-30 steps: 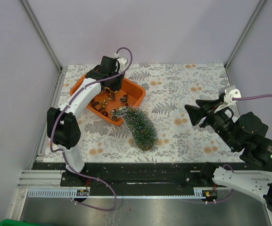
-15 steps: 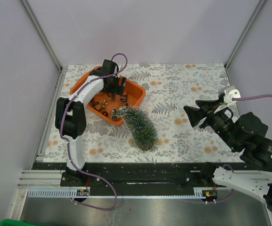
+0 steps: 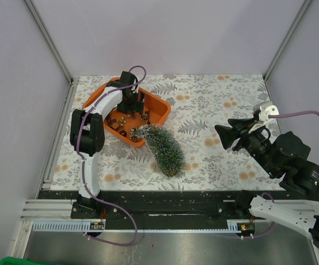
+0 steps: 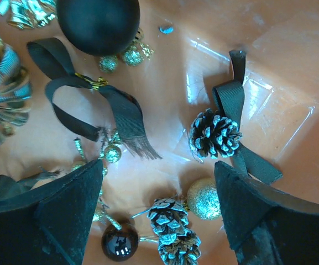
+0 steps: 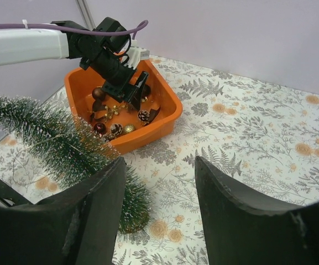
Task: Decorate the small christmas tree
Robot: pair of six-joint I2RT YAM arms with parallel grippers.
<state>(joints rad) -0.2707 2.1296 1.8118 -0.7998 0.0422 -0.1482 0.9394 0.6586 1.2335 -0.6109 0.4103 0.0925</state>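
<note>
My left gripper [image 4: 158,185] is down inside the orange tray [image 3: 160,112] at the far-left corner of the tabletop, fingers spread with nothing between them. Just beyond the fingertips lie a frosted pinecone on a black ribbon [image 4: 215,134], a gold glitter ball [image 4: 202,197], a pair of smaller pinecones [image 4: 173,232] and a glossy dark bauble [image 4: 119,243]. A matte black ball [image 4: 98,22] sits farther off. The small christmas tree [image 3: 162,146] lies on its side left of the table's centre. Its tip is against the tray's near wall and its round base points toward the near edge. My right gripper [image 5: 159,182] hangs above the right side of the table – partly open, empty, facing the tree.
</note>
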